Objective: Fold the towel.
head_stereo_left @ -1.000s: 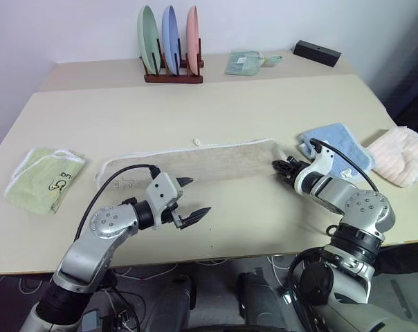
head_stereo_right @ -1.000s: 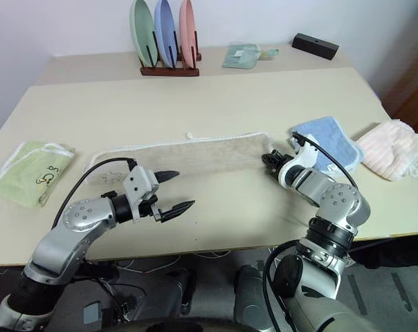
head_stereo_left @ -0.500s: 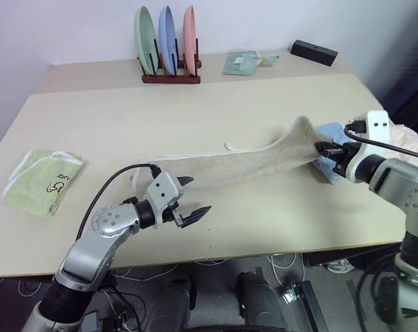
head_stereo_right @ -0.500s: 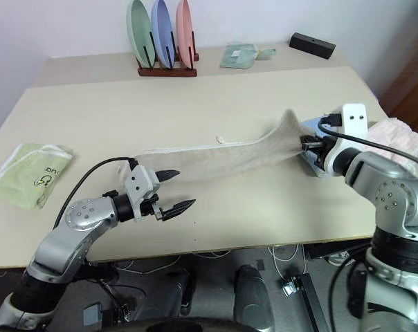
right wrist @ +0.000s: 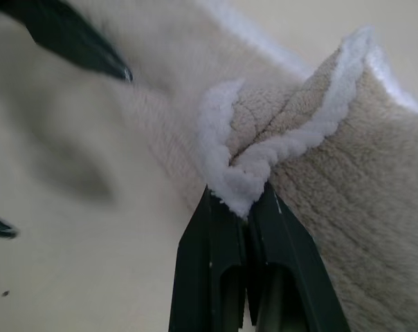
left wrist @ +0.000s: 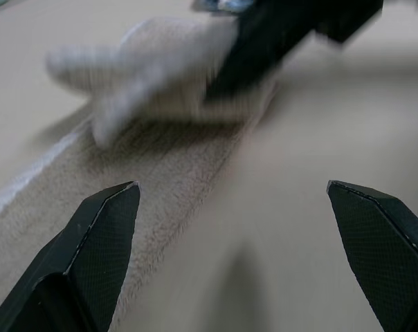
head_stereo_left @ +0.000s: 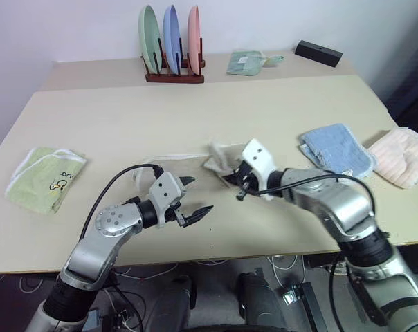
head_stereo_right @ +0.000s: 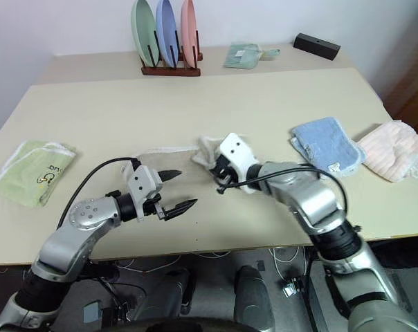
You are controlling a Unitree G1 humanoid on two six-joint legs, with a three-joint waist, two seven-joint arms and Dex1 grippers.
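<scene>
Right wrist view has the right gripper (right wrist: 242, 207) pinched on the white-edged corner of one beige towel (right wrist: 347, 173), lifted and doubled over mid-table, toward the front edge. Left gripper (head_stereo_left: 194, 197) hovers beside it, jaws wide, holding nothing. Three other folded cloths lie on the table (head_stereo_left: 112, 117); three plates (head_stereo_left: 171, 38) stand at the back edge.

Plate rack (head_stereo_left: 173, 75), green towel (head_stereo_left: 44, 178), blue towel (head_stereo_left: 335, 150), pink cloth (head_stereo_left: 400, 155).

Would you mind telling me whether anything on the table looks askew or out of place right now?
Only the towel: the right gripper pinches one end, bunched and lifted over the rest, which lies flat. The blue towel and green towel sit folded.
</scene>
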